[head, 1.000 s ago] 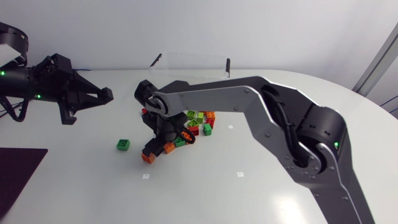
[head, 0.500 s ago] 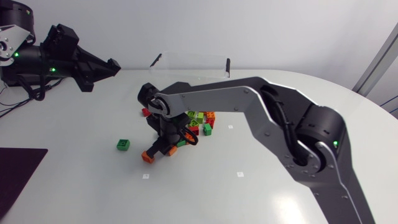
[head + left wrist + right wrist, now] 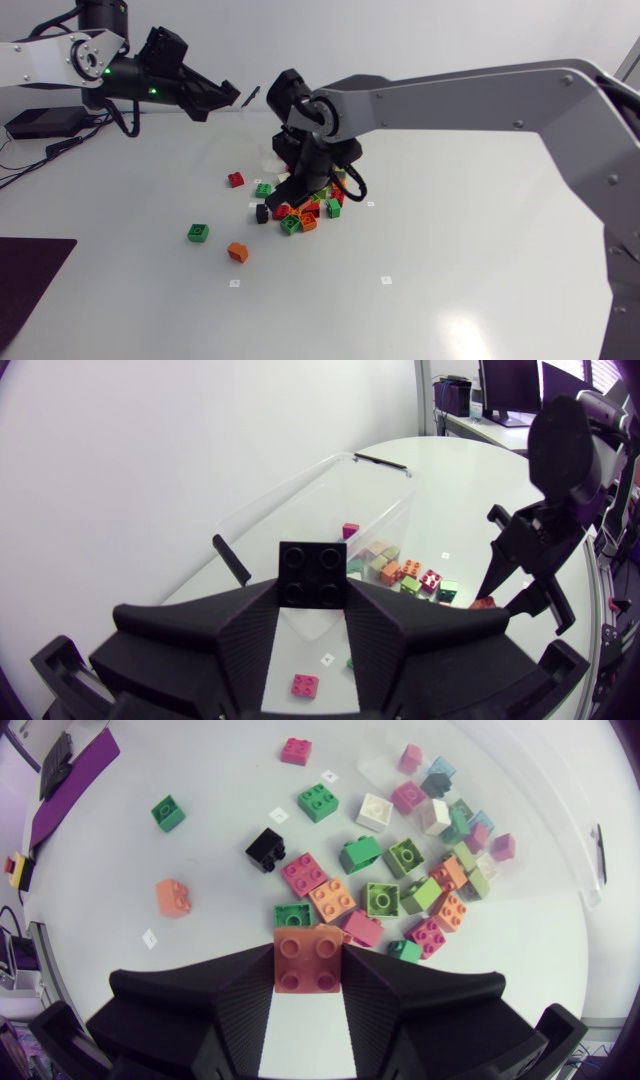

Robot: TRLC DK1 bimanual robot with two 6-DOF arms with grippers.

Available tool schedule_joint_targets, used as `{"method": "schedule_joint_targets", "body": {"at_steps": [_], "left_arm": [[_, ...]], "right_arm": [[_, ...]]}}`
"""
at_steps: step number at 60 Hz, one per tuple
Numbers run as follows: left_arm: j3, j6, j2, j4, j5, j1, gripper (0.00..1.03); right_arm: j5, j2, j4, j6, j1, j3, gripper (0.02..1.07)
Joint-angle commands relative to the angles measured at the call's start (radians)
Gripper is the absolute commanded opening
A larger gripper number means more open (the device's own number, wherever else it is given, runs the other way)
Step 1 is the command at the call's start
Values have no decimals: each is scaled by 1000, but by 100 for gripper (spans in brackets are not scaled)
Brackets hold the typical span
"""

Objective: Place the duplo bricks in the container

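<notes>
Two bricks are in grasp. The left pincer [image 3: 312, 610] is clenched on one black brick [image 3: 312, 573], with the one clear container [image 3: 385, 485] ahead of it. The right pincer [image 3: 308, 988] grips one held orange brick [image 3: 310, 958] over the pile [image 3: 390, 900] beside the container.

Five bricks lie apart on the worktop [image 3: 420, 300]:
- red brick [image 3: 235, 179]
- near green brick [image 3: 263, 189]
- small black brick [image 3: 262, 212]
- far green brick [image 3: 198, 232]
- loose orange brick [image 3: 237, 252]

The right arm [image 3: 450, 90] covers part of the pile, so its count cannot be told.
</notes>
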Motion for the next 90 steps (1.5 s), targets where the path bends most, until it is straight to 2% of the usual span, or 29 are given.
{"method": "schedule_joint_targets", "body": {"at_steps": [1,19,23,25,27,30,33,41,54,64,77,90], "left_arm": [[76,-50,76,19,-17,-29,27],[267,-105,262,19,-102,-87,30],[296,-116,289,19,-116,-98,37],[302,-116,297,19,-126,-104,42],[309,-116,306,19,-139,-115,52],[317,-114,318,18,-166,-132,85],[316,-111,320,16,-181,-141,99],[300,-110,291,5,-206,-150,99],[197,-87,188,1,-214,-120,99],[33,12,62,1,-215,-112,99],[-249,203,-113,-1,-224,-106,99],[-401,354,-208,-33,-223,-83,99]], "right_arm": [[-12,-41,16,19,-32,-27,33],[-40,-102,51,19,-117,-35,33],[-43,-111,63,19,-134,-34,33],[-46,-114,70,19,-143,-30,33],[-49,-119,79,19,-152,-29,33],[-50,-122,90,19,-169,-17,33],[-50,-127,97,19,-180,-4,33],[-58,-136,117,16,-209,34,33],[-75,-128,159,19,-238,89,33],[-75,-107,200,21,-255,123,33],[-76,-73,264,24,-289,147,33],[-86,-10,291,28,-319,213,33]]}}
